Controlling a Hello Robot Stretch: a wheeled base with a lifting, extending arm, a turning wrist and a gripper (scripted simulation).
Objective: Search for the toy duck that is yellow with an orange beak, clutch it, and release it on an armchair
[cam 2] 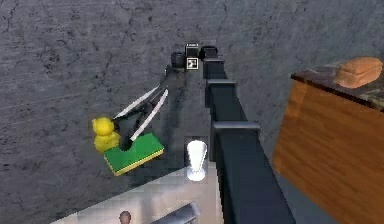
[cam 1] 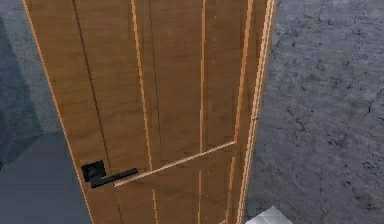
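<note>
Grasping seems the step now; I cannot tell if the hand (cam 2: 130,128) holds the duck (cam 2: 102,134), so next lift slowly.

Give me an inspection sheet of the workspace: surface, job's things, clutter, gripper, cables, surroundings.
Surface: pale tabletop, bottom of the arm side view.
Job's things: yellow duck next to a green sponge.
Clutter: sponge; white object; loaf on a wooden cabinet.
Gripper: gripper at the duck; cannot tell whether it holds anything.
Cables: nothing seen.
Surroundings: wooden door with dark handle; grey wall.
</note>
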